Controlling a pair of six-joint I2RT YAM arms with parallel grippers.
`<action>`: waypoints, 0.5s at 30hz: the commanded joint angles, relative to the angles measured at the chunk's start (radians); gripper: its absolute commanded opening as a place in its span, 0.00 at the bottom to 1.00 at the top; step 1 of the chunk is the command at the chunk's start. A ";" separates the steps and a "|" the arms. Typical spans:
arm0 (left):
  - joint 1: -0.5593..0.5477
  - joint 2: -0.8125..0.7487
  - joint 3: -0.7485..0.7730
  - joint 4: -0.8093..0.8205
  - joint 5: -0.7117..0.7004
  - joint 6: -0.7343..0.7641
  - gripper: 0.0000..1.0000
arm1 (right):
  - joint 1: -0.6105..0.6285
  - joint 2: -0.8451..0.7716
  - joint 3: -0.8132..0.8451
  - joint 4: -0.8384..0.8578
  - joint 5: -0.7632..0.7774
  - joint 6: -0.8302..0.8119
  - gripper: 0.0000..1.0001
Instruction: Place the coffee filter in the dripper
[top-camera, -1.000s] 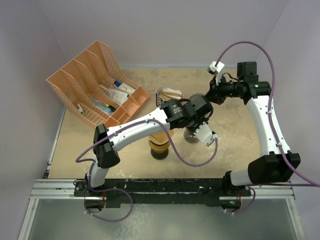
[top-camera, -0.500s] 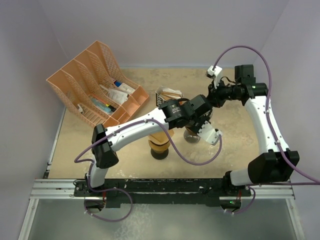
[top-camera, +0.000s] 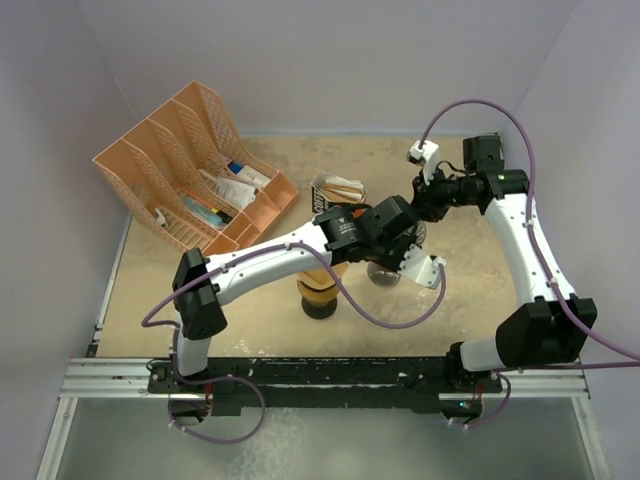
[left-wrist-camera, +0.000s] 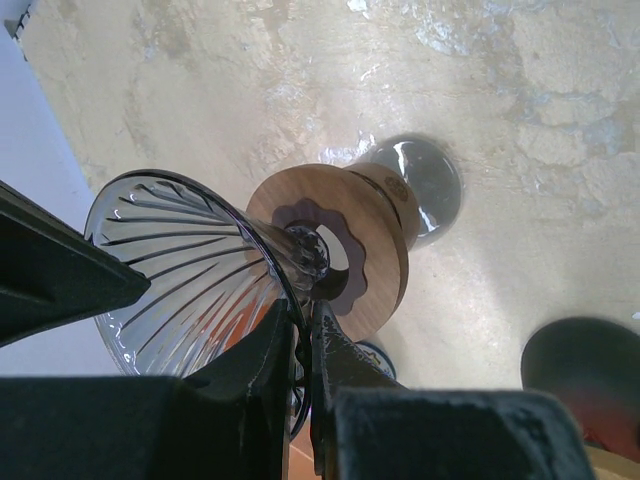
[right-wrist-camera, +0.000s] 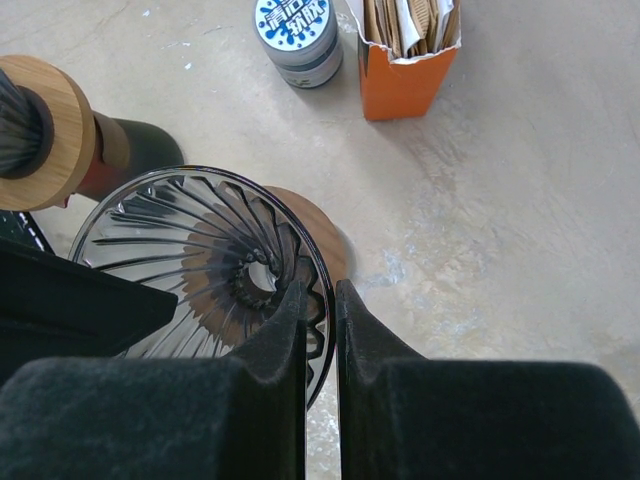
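Left claw (left-wrist-camera: 305, 345): closed on the glass rim of the dripper (left-wrist-camera: 180, 265).
Right claw (right-wrist-camera: 320, 300): fingers barely apart astride the rim; cannot tell whether they pinch it.
Dripper, left wrist: wooden collar (left-wrist-camera: 375, 225) seen from above.
Dripper, right wrist: ribbed inside seen from above.
Coffee filters (right-wrist-camera: 400, 20): upright in orange box (right-wrist-camera: 400, 88), beyond the dripper.
Top view alone: file rack (top-camera: 190, 165), far left of worktop (top-camera: 470, 270).

Left arm (top-camera: 262, 262) and right arm (top-camera: 532, 250) meet over the middle of the counter (top-camera: 470, 295). The left pincer (left-wrist-camera: 303, 350) has its jaws pinched nearly together; the right pincer (right-wrist-camera: 320, 320) has its jaws a slit apart.
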 joint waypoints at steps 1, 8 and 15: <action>0.011 -0.076 -0.023 0.065 0.007 -0.092 0.00 | 0.000 -0.004 -0.014 0.011 0.048 -0.033 0.09; 0.011 -0.103 -0.109 0.094 0.009 -0.108 0.00 | 0.001 0.011 -0.020 0.009 0.053 -0.039 0.09; 0.019 -0.107 -0.155 0.117 0.006 -0.123 0.01 | 0.014 0.024 -0.028 0.018 0.075 -0.045 0.11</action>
